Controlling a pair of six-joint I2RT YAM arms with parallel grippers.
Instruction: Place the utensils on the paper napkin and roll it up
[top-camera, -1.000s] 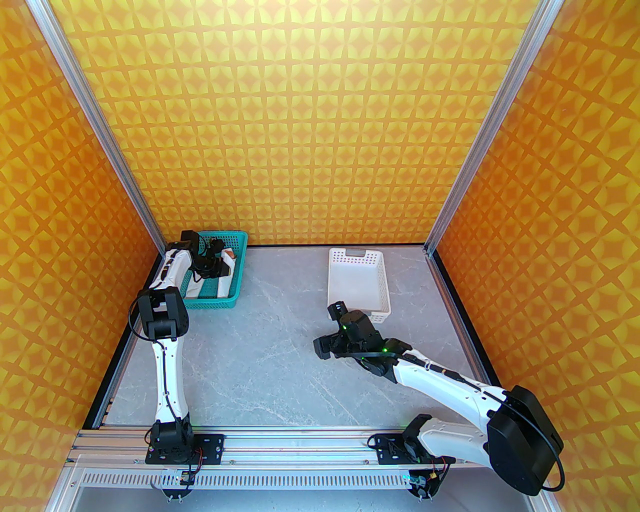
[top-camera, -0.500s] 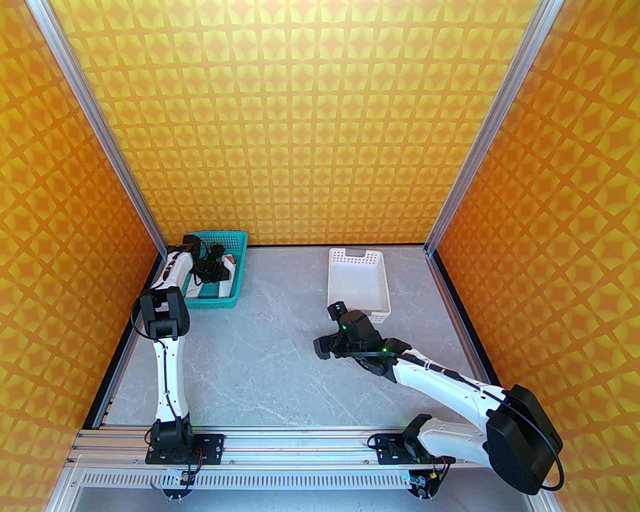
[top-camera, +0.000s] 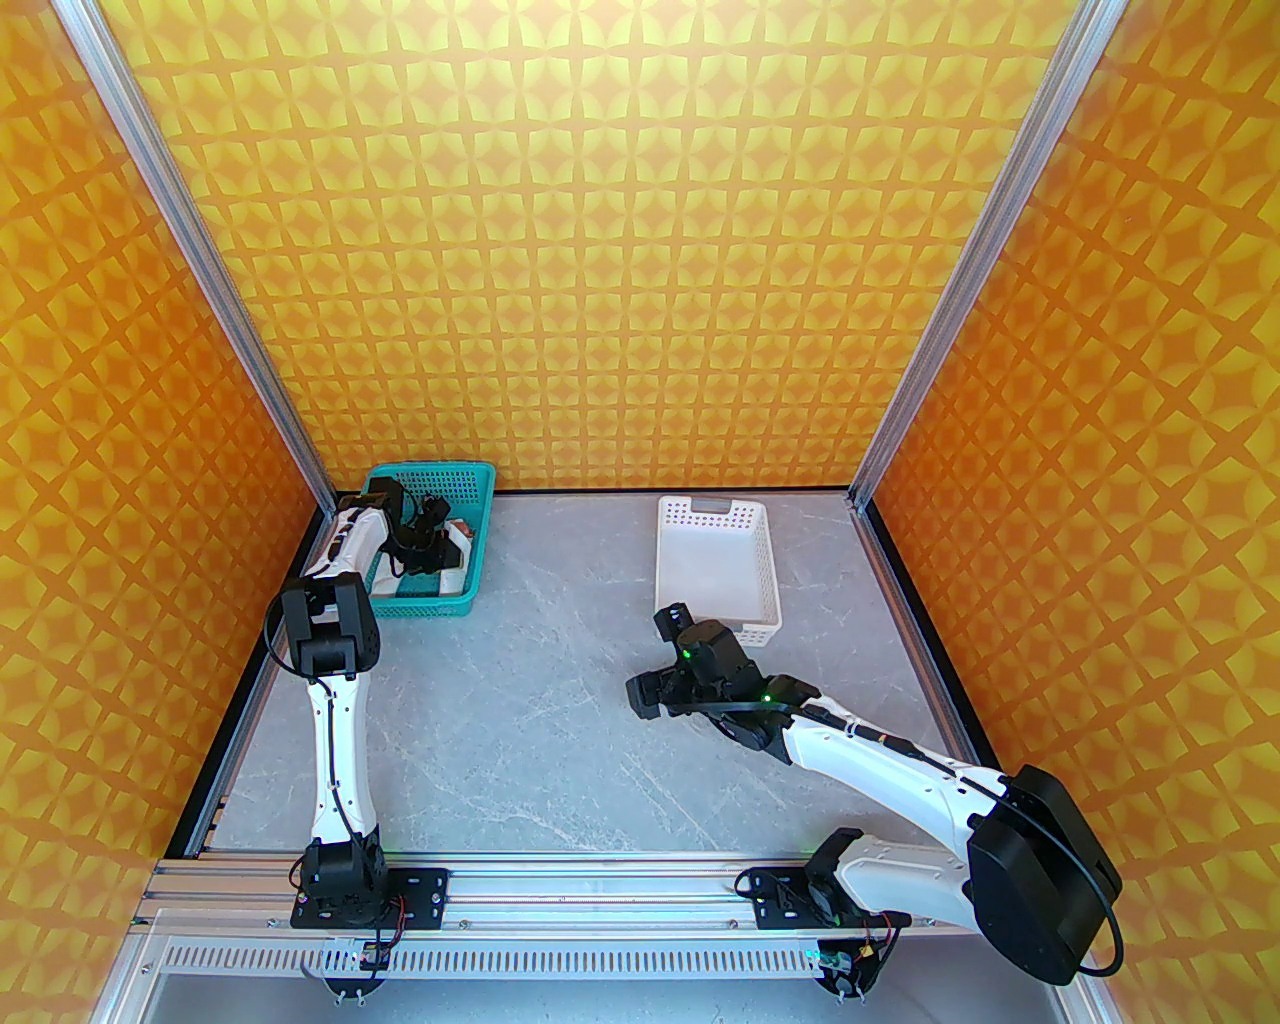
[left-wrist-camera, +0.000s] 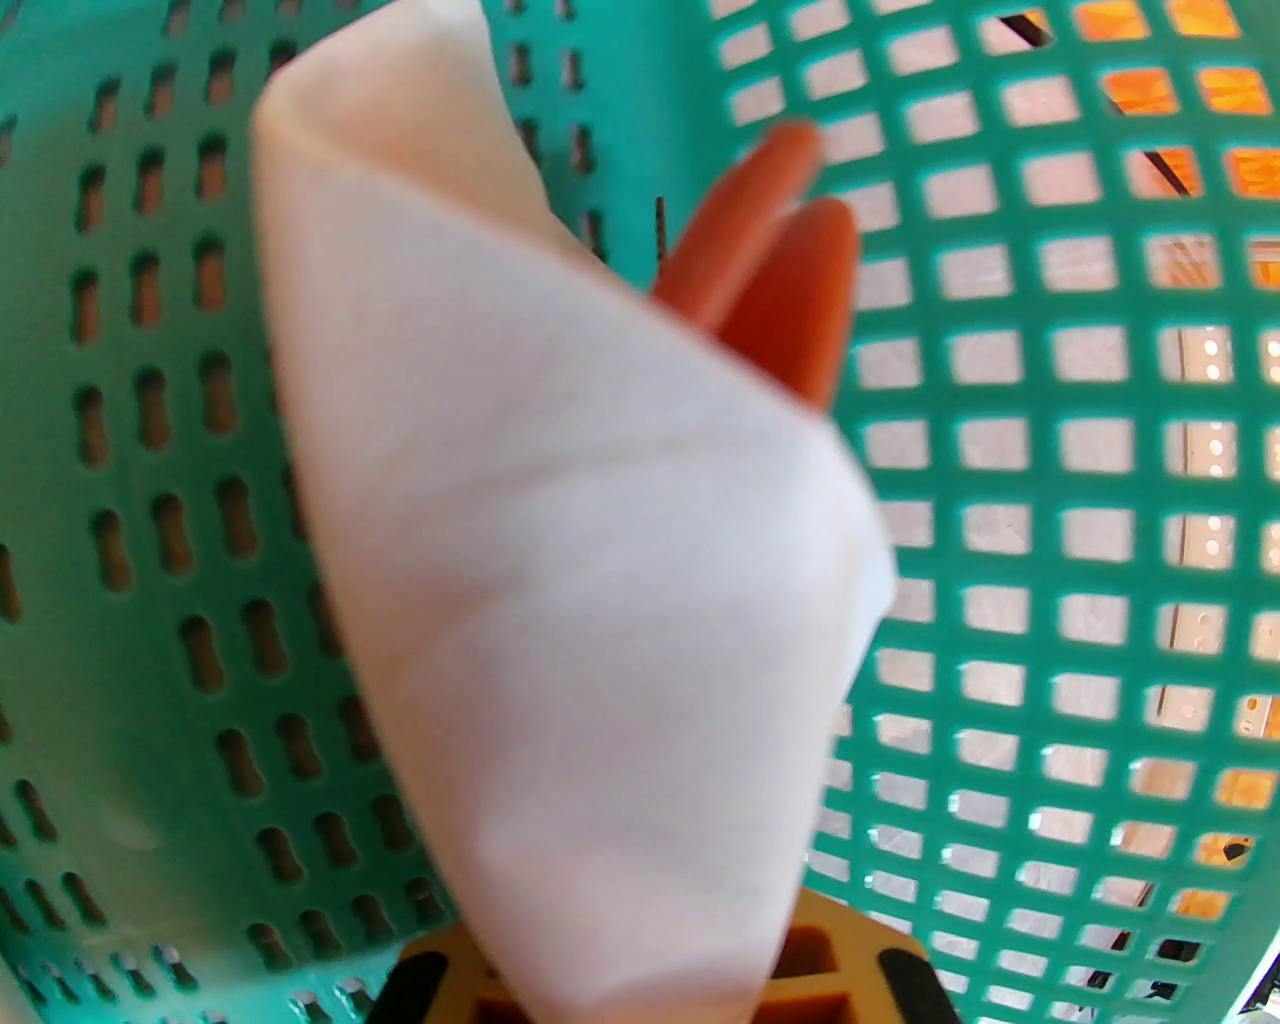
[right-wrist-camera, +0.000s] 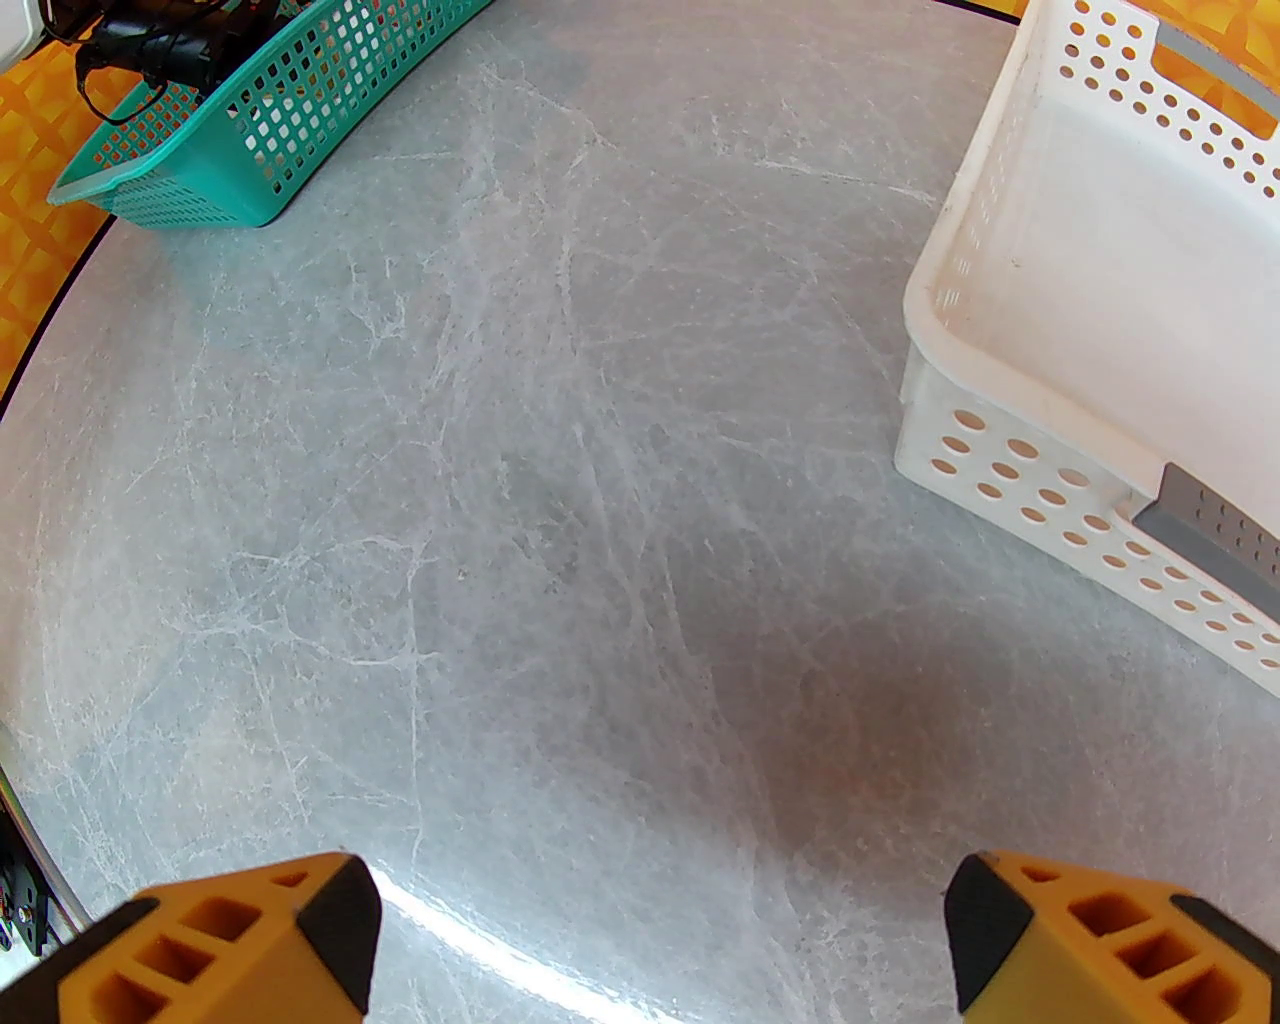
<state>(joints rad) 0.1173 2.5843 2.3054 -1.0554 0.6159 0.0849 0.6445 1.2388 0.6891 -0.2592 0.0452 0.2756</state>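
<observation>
The paper napkin (left-wrist-camera: 560, 560) is rolled into a white bundle, and orange utensils (left-wrist-camera: 790, 270) stick out of its far end. My left gripper (left-wrist-camera: 650, 985) is shut on the near end of this roll, and its yellow fingers (left-wrist-camera: 850, 960) are mostly hidden under the paper. In the top view the left gripper (top-camera: 425, 540) holds the napkin (top-camera: 458, 568) inside the teal basket (top-camera: 478, 490) at the back left. My right gripper (right-wrist-camera: 660, 940) hangs open over bare table, with nothing between its fingers. It is also visible from above as the right gripper (top-camera: 650, 665).
A white perforated basket (top-camera: 668, 560) stands at the back centre, just beyond the right gripper; in the right wrist view the white basket (right-wrist-camera: 930, 330) is at the right. Patterned orange walls enclose the grey marble table (top-camera: 520, 720) on three sides.
The left gripper has shifted a little toward the front of the teal basket, carrying the roll with it. The right arm has hardly moved.
</observation>
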